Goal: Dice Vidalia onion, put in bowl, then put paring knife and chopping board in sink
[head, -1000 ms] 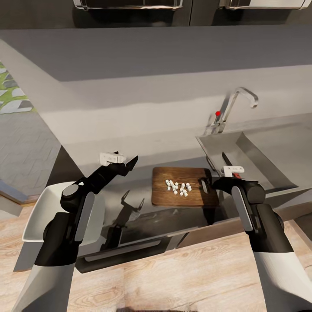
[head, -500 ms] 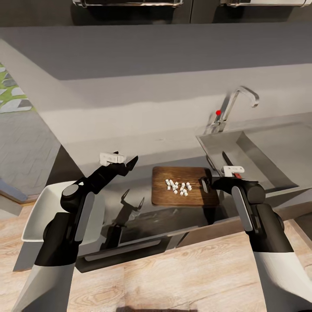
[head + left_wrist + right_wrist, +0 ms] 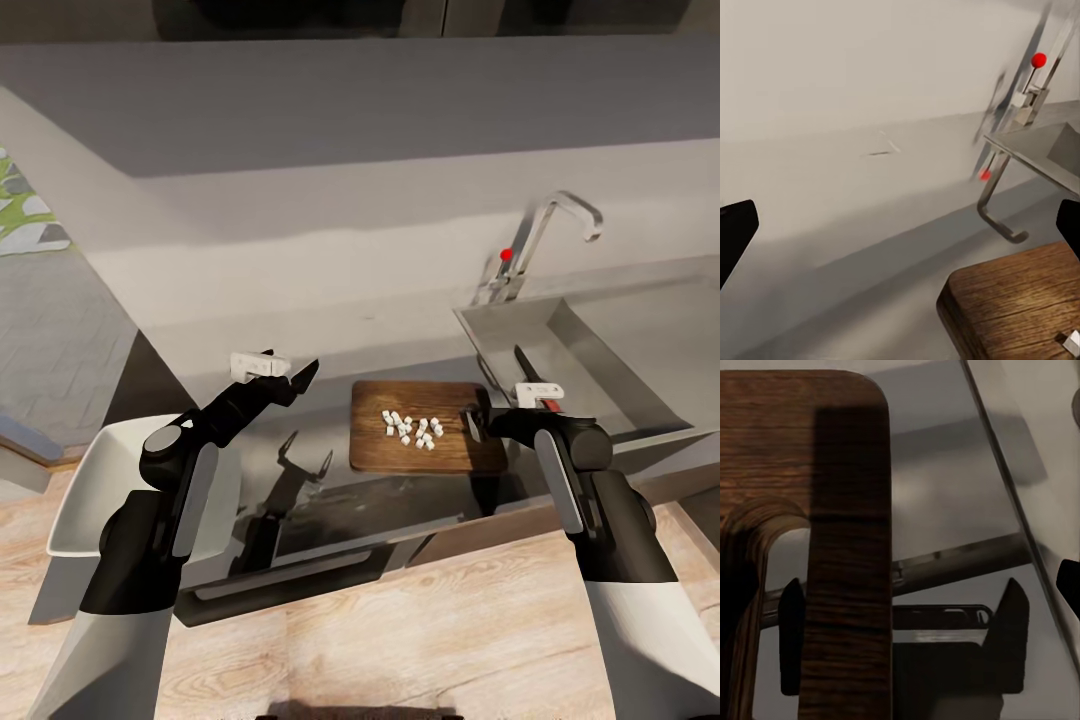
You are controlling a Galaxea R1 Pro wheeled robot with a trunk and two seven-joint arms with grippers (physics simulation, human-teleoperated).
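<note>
A: Where does the chopping board [image 3: 424, 428] lie?
B: Flat on the grey bench [image 3: 330, 330], just left of the sink [image 3: 585, 350]. A cluster of small white onion dice [image 3: 412, 430] sits near the middle of its surface. In the left wrist view one rounded corner of the board [image 3: 1020, 311] appears, with a single white cube at its edge.

A: And the paring knife?
B: The paring knife [image 3: 524, 366] shows its dark pointed blade at the near left side of the sink basin, just behind the right wrist; whether it rests on the rim or inside, I cannot tell.

A: State of the right tool?
B: The right tool [image 3: 478, 425] sits at the board's right end by the handle slot. Its fingers are spread.

A: The left tool?
B: The left tool [image 3: 300, 380] hangs above the bench left of the board, fingers spread wide, holding nothing.

A: The bowl?
B: The white bowl [image 3: 90, 490] stands at the near left, partly hidden by the left arm. The chrome faucet [image 3: 540, 235] with its red knob rises behind the sink.
</note>
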